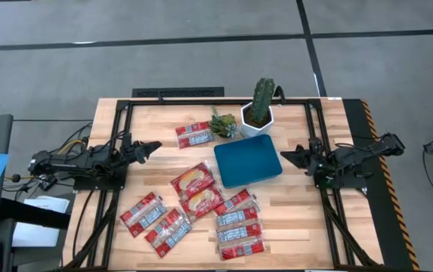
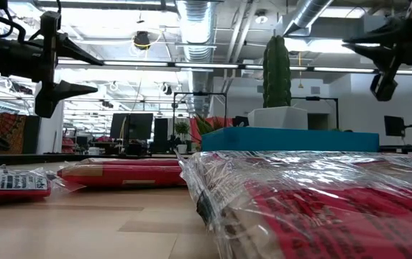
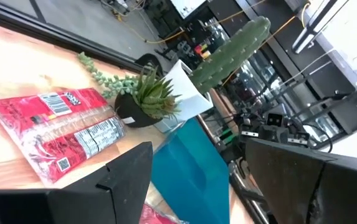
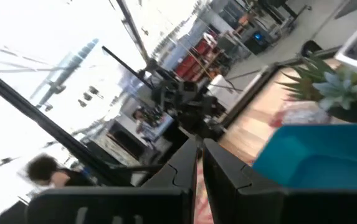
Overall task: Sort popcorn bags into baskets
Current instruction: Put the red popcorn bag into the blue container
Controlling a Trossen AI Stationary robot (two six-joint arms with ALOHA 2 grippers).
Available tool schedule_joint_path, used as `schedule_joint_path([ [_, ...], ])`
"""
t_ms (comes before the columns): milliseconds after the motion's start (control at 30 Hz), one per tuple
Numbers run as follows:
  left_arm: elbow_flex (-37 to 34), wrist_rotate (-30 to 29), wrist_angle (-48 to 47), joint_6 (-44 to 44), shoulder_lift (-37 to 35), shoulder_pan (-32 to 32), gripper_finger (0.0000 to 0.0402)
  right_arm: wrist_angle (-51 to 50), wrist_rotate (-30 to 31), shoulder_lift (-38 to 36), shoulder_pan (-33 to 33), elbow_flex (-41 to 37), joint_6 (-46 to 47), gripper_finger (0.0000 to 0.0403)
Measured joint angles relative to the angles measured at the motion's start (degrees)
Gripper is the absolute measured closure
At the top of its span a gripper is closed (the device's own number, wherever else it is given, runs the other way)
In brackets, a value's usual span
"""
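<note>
Several red popcorn bags lie flat on the wooden table: one at the far side (image 1: 194,134), also in the left wrist view (image 3: 53,130), two in the middle (image 1: 193,181), two at the near left (image 1: 142,213), and a row of several at the near middle (image 1: 238,225). The teal-blue tray (image 1: 248,160) sits empty at mid-table. My left gripper (image 1: 156,147) is open and empty, hovering left of the bags. My right gripper (image 1: 284,153) is shut and empty, hovering just right of the tray (image 4: 315,155).
A white hexagonal pot with a tall cactus (image 1: 259,113) and a small succulent (image 1: 222,123) stand at the tray's far side. A black frame runs along the table's far, left and right edges. A bag lies close in front of the low camera (image 2: 313,208).
</note>
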Motion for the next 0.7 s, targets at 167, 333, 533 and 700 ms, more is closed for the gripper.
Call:
schedule_joint_path([
  [167,0.0,-0.08,0.23,-4.18,0.0,0.02,0.0155,3.18,-0.13,-0.04,0.07,0.31,1.52,0.0351],
  [333,0.0,4.79,5.71,-7.25,0.0,0.02,0.0155,6.33,-0.69,-0.02,-0.39,2.49,1.36,0.0351],
  [533,2.25,11.45,16.87,-4.12,0.0,-0.01,0.0155,6.8,-5.35,1.43,0.63,11.75,-10.81,0.034],
  [700,8.09,13.73,16.06,-0.47,0.0,-0.02,0.0155,-0.26,-5.99,10.65,2.77,23.94,-22.57,0.0306],
])
